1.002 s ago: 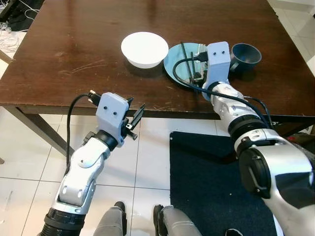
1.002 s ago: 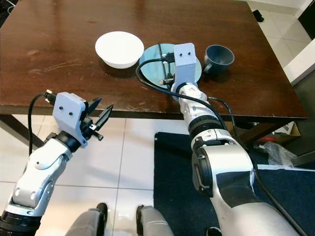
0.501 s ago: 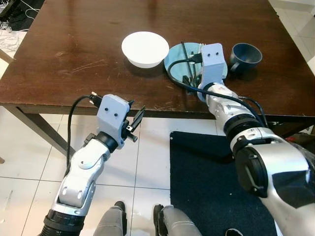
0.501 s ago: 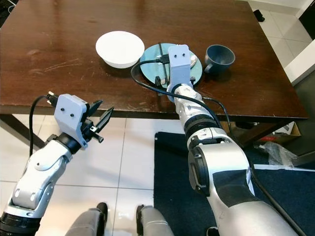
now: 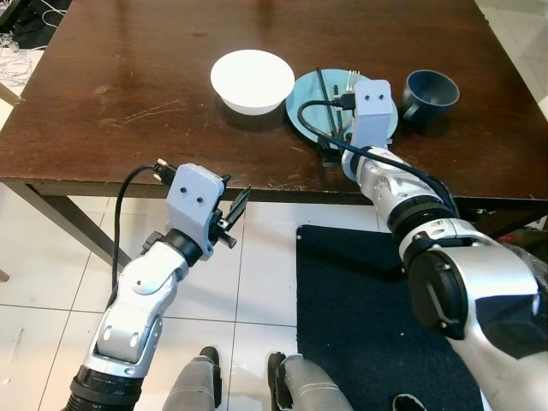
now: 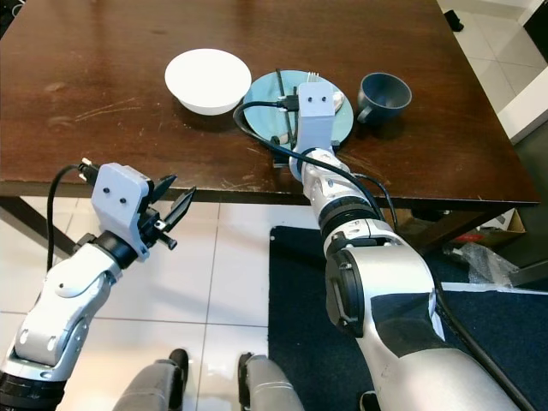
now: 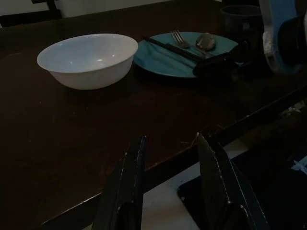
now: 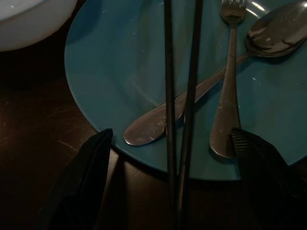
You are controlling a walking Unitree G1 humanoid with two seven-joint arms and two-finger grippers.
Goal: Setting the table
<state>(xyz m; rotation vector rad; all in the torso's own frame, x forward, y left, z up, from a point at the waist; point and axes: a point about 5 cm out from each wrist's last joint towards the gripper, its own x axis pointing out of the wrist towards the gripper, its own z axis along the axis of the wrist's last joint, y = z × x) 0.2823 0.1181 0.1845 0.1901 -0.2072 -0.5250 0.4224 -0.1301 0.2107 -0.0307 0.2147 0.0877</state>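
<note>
Right gripper (image 8: 170, 143): fingers spread wide at the near rim of the blue plate (image 8: 110, 76), straddling the chopsticks (image 8: 180, 110), apparently lined up to pick them.
Cutlery: fork (image 8: 228, 91) and spoon (image 8: 216, 79) lie on the plate beside the chopsticks.
Neighbours: white bowl (image 5: 252, 80) and dark cup (image 5: 431, 92) flank the plate.
Left gripper (image 7: 170, 163): fingers apart, idle below the table (image 5: 128, 94) edge.

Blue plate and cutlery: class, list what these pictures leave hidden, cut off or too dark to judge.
1. Blue plate: in the left eye view, the right gripper's wrist housing covers its near right part.
2. Spoon: its bowl is cut off by the right wrist view's edge.
3. Chopsticks: their near ends fade into darkness in the right wrist view.
4. Dark mug: its contents are too dark to tell.
</note>
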